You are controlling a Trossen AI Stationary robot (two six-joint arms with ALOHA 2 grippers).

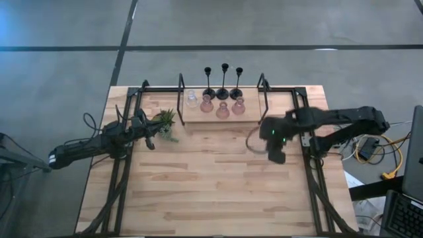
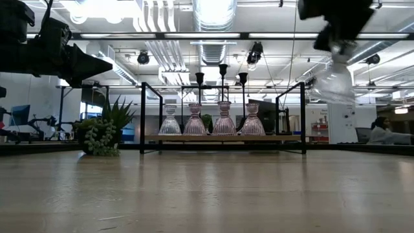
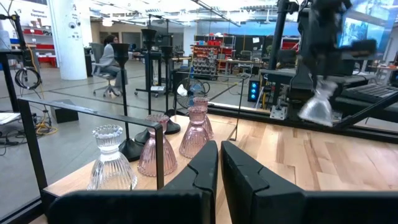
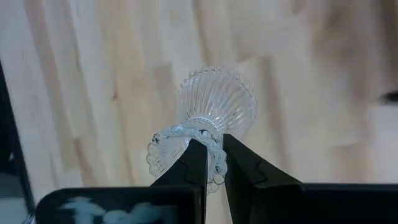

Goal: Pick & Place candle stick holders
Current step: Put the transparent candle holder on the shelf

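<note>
Step in hand: the carry. The right gripper (image 4: 210, 163), right of centre in the high view, has its fingers clamped on the rim of a clear ribbed squat glass candle holder (image 4: 214, 109). In the low view the holder hangs at upper right, well above the light wooden table (image 1: 211, 192), so it looks lifted off and in transit rather than set down.

Target, by my reading, is the black wire-frame wooden rack (image 1: 261, 99) at top centre of the high view. It already holds another clear ribbed glass holder (image 1: 192, 100) at its left end, then three pink glass holders (image 1: 223, 109). Behind them stand three slim black stemmed holders (image 1: 224, 82) with round bases.

The left gripper (image 3: 219, 163), at mid-left of the high view, waits with fingers together and nothing between them, near a small spiky green potted plant (image 1: 166, 122).

Next move probably calls for:
- carrying the held clear holder toward the top of the frame to the rack;
- clearing the rack's black side rail, which stands between gripper and shelf;
- picking a free spot, which I cannot tell from here; the right end by the pink ones seems likeliest;
- lowering it upright before letting go, since glass tips and slips easily.
</note>
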